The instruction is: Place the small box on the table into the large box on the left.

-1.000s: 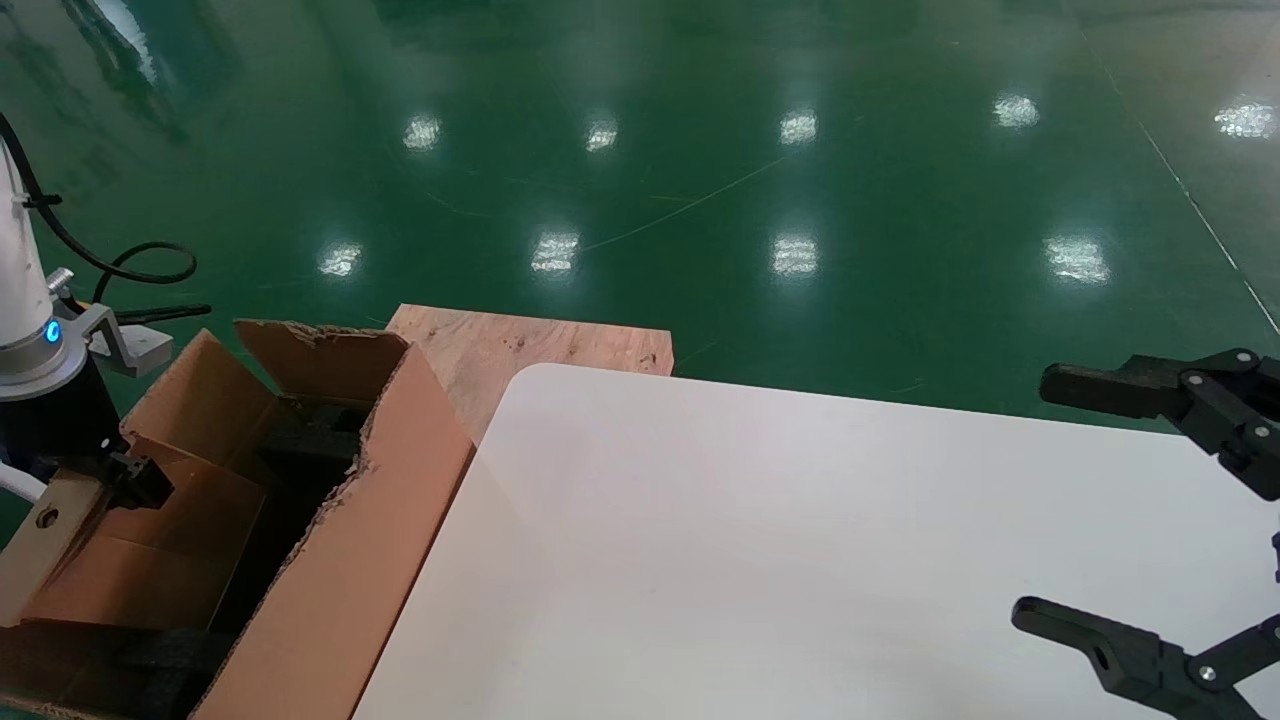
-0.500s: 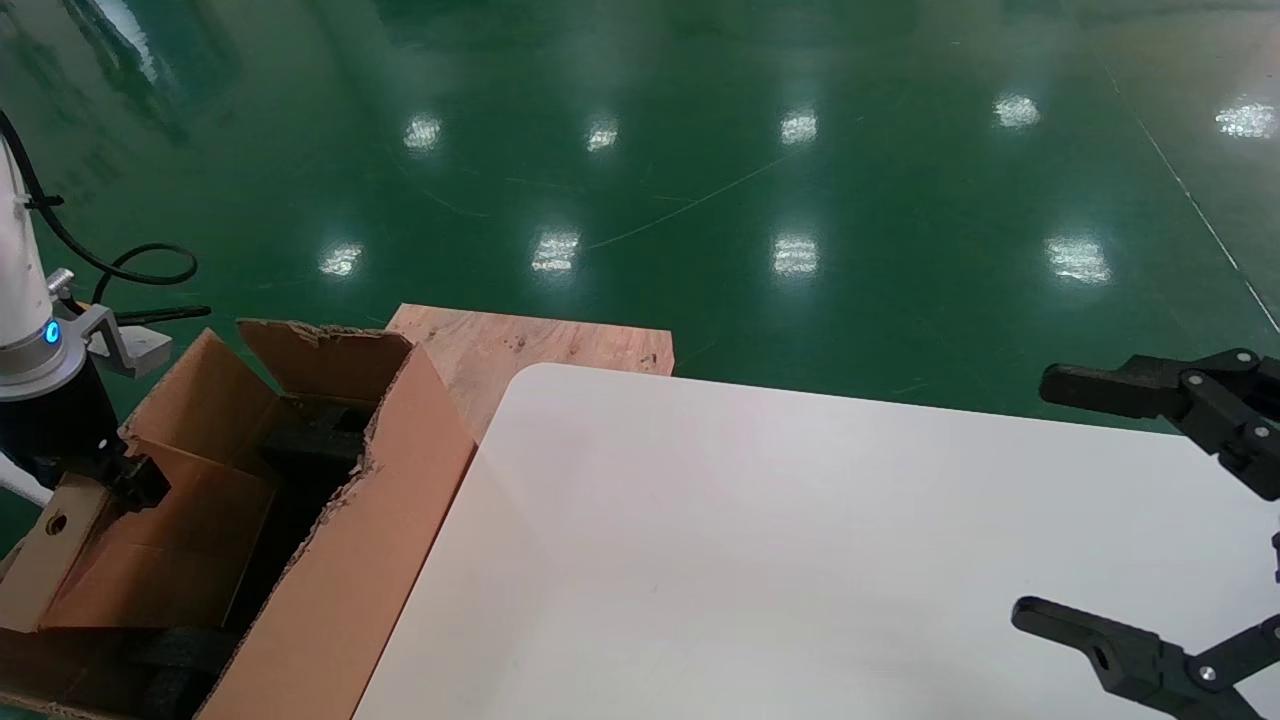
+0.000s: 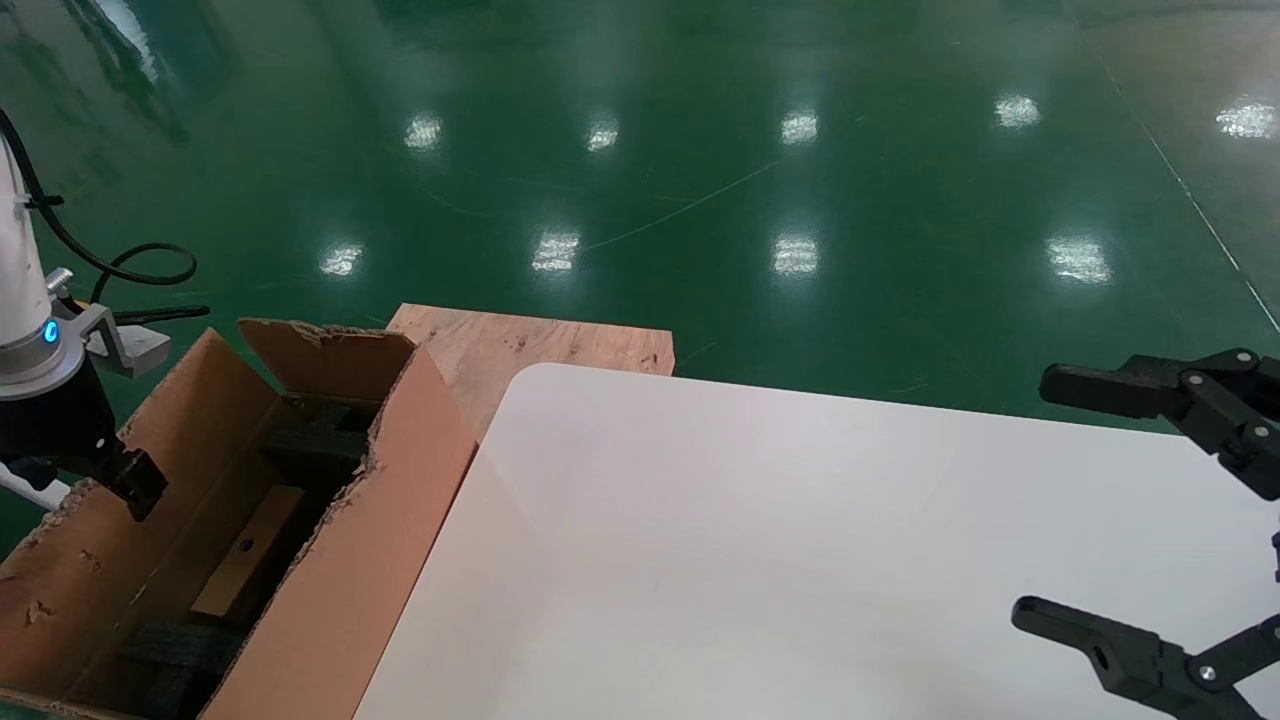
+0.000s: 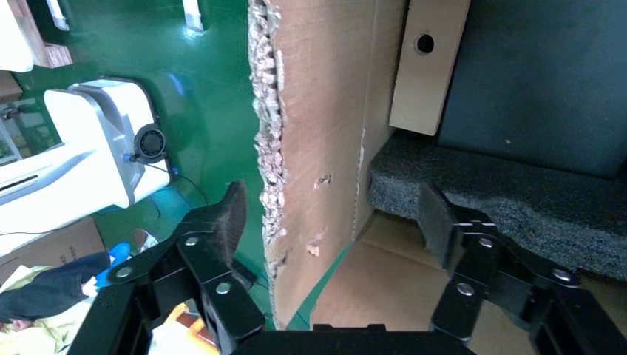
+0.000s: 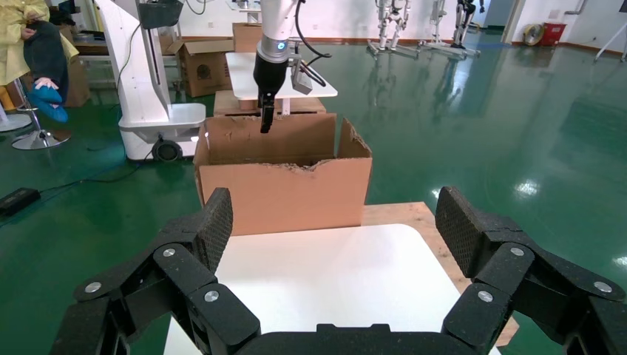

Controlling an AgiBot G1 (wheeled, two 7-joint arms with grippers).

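The small box (image 3: 243, 566), with its round hole, lies free inside the large box (image 3: 340, 580) among black foam (image 3: 310, 445). It also shows in the left wrist view (image 4: 429, 74), resting against dark foam (image 4: 517, 200). My left gripper (image 3: 135, 488) hangs open and empty over the large box's left wall. In the left wrist view the left gripper (image 4: 333, 214) has one jaw on each side of that ragged wall (image 4: 318, 133). My right gripper (image 3: 1045, 498) is open and empty over the right end of the white table (image 3: 800, 550).
A plywood board (image 3: 530, 350) lies behind the table's rounded corner. Green floor surrounds everything. The right wrist view shows the large box (image 5: 285, 185) beyond the table (image 5: 325, 274). A white machine base (image 4: 89, 148) stands on the floor outside the large box.
The left gripper was shut on the small box over the large box's left side. It has opened, and the small box now lies down inside the large box. The right arm has not moved.
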